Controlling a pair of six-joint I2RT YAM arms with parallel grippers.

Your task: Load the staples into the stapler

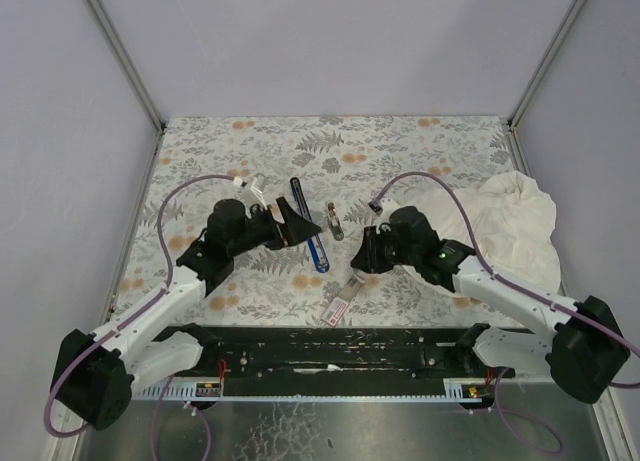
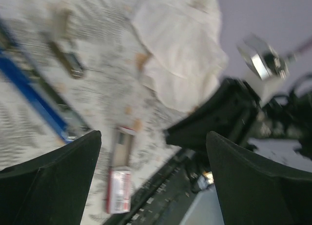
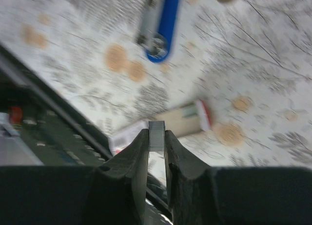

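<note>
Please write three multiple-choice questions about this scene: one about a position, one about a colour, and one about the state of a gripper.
1. Where on the table does the white cloth lie?
A) left edge B) right side C) between the arm bases

2. What colour is the long arm of the stapler?
A) red B) green C) blue

3. How is the right gripper?
A) wide open and empty B) shut on a small grey strip C) shut on the cloth

Answers: 1 B, the top view shows it bunched at the right; 2 C, the arm is plainly blue; 3 B, the right wrist view shows the fingers pinching the strip.
</note>
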